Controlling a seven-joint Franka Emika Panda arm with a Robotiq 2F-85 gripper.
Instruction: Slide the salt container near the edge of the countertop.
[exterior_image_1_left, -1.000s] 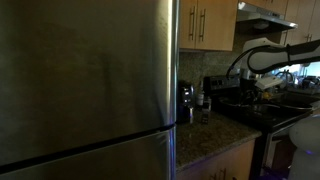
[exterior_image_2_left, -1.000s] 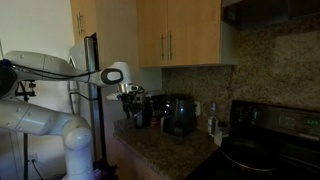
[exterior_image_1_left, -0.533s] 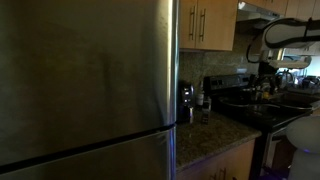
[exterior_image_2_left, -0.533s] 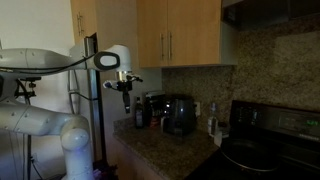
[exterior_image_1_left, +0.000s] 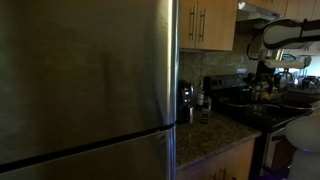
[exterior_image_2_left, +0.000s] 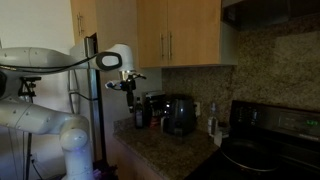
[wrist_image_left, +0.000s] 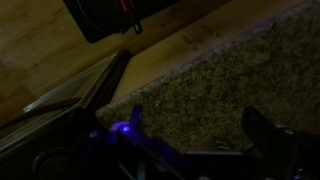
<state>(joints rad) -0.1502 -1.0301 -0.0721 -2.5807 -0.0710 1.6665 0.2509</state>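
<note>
Gripper (exterior_image_2_left: 130, 101) of the arm (exterior_image_2_left: 60, 62), left of centre in an exterior view, hanging fingers-down above the near end of the countertop (exterior_image_2_left: 165, 152) and touching nothing. In the wrist view its two dark fingers (wrist_image_left: 262, 130) enter from the bottom edge, spread apart, with only bare speckled stone between them: released, holding nothing.

Salt container (exterior_image_1_left: 203, 116): a small pale shape, too small and dim to make out in detail, standing on the countertop (exterior_image_1_left: 212, 132) just right of centre in an exterior view, beside the black appliance. It cannot be picked out with certainty in the wrist view. The gripper (exterior_image_1_left: 262, 78) appears at the right of that exterior view, well apart from the container.

Countertop (wrist_image_left: 225, 85): fills the right and lower part of the wrist view, its straight edge running diagonally from lower left to upper right, with light wood beyond it in the upper left.

Surroundings: a steel fridge (exterior_image_1_left: 85, 80) covers the left half of an exterior view. A black appliance (exterior_image_2_left: 179, 114) stands at centre against the back wall, a white bottle (exterior_image_2_left: 212, 122) to its right, a black stove (exterior_image_2_left: 262, 152) at lower right, and light wooden wall cabinets (exterior_image_2_left: 180, 32) across the top.
</note>
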